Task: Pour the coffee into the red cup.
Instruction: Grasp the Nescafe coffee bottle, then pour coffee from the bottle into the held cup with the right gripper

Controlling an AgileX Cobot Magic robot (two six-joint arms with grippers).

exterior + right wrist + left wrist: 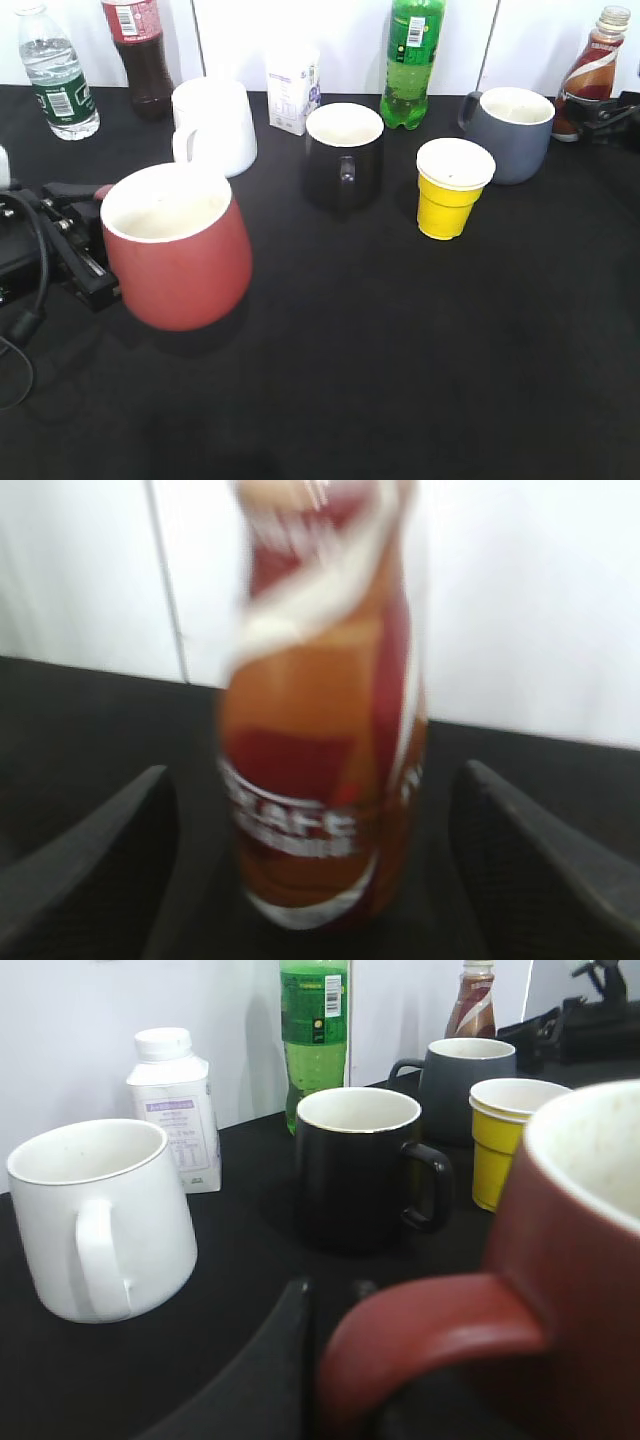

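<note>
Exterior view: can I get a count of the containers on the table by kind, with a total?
Handled mugs: 4 (red cup, white mug, black mug, grey mug)
Handleless cups: 1 (yellow cup)
Bottles: 4 (water bottle, cola bottle, green soda bottle, coffee)
Cartons: 1 (white carton)
Total: 10

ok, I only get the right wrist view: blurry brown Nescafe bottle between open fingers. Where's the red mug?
Observer: Far left in the exterior view. The squat brick-red ceramic mug is tilted, apparently held by its handle in the left gripper.
Operator: Anything in it?
Observer: No, its cream inside looks empty.
Operator: What stands between mug and bottle?
Observer: A black mug, a yellow paper cup and a grey mug, all upright on the black table.
</note>
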